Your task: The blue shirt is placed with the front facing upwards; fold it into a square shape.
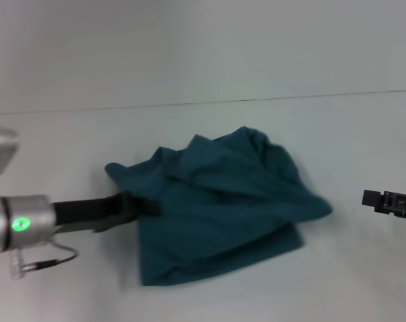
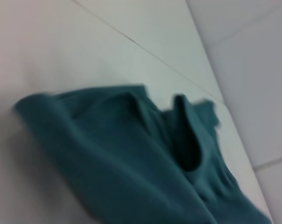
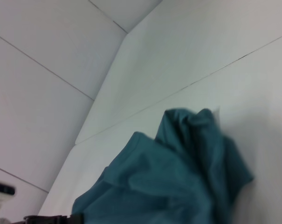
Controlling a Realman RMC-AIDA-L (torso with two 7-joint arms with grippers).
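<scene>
The blue shirt (image 1: 223,208) lies crumpled in a loose heap on the white table, with folds standing up along its far side and no lettering showing. My left gripper (image 1: 137,204) reaches in from the left and meets the shirt's left edge, where the cloth bunches toward its dark tip; it looks shut on that edge. The left wrist view shows raised folds of the shirt (image 2: 131,158) close up. My right gripper (image 1: 390,201) hovers at the right edge of the table, apart from the shirt. From the right wrist the shirt (image 3: 178,177) shows in a heap.
The white table (image 1: 203,80) stretches bare around the shirt, with a thin seam line (image 1: 256,100) across its far part. A loose cable (image 1: 48,260) hangs under my left arm.
</scene>
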